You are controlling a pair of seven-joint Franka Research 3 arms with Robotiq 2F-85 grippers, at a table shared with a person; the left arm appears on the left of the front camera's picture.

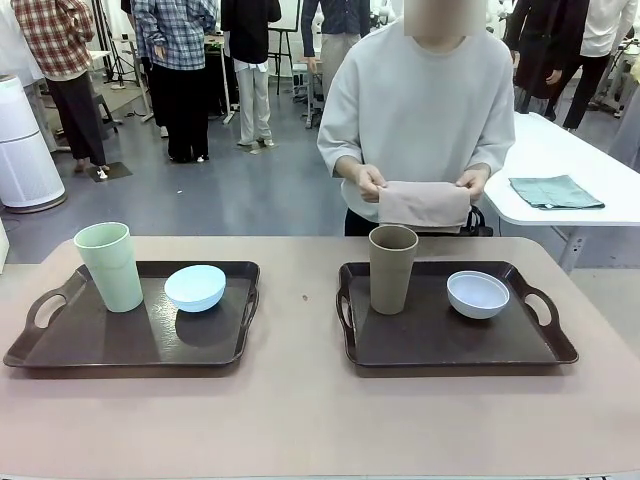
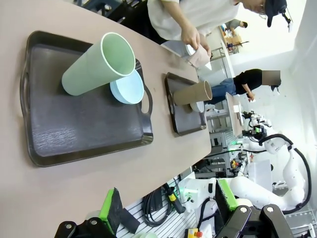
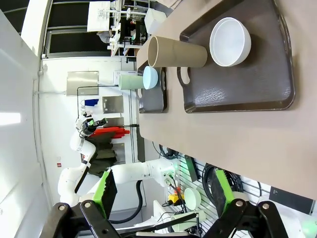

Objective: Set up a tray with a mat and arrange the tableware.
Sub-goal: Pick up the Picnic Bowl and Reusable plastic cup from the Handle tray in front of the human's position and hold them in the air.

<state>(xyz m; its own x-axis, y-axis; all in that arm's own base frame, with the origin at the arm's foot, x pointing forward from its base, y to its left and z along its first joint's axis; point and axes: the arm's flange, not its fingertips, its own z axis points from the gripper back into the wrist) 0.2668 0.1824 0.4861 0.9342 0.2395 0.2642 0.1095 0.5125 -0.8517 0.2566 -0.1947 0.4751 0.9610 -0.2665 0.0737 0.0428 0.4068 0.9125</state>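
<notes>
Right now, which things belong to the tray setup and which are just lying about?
Job: left tray, right tray, green tumbler, brown tumbler, blue bowl, white bowl, pink cloth the person holds (likely the mat).
Lying about: teal cloth on side table, white appliance far left.

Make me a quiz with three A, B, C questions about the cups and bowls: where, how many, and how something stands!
1. Where is the mint green tumbler? A. on the tray at the robot's left B. on the other tray C. in the person's hands
2. How many bowls sit on the trays? A. one B. two C. four
3. How does the brown tumbler stand? A. on its side B. upside down C. upright
1 A: it stands beside the light blue bowl there. 2 B: that one and the pale white bowl. 3 C: its open mouth faces up.
</notes>
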